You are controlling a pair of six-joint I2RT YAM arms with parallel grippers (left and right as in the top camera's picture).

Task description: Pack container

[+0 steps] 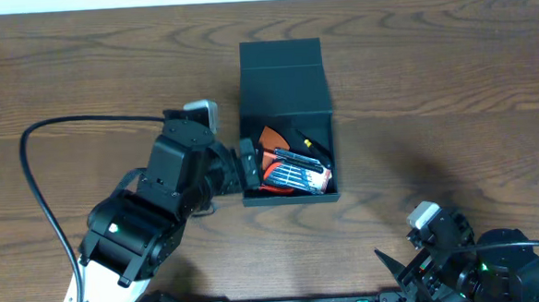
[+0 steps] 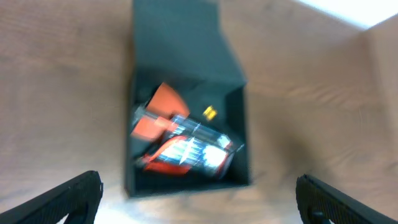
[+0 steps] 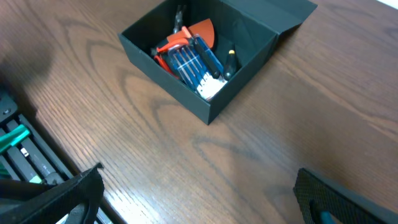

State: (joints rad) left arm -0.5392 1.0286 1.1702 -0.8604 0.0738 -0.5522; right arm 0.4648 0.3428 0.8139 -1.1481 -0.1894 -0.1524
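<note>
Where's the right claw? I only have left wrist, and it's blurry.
Observer: Overhead puts the right claw at the near right edge of the table, well apart from the container.
Operator: Holding anything?
Observer: No. The right wrist view shows its fingers spread wide, with only bare wood between them.
Operator: What's on top in the box?
Observer: The right wrist view is sharp: a blue-striped packet lies on top, with an orange piece behind it.
</note>
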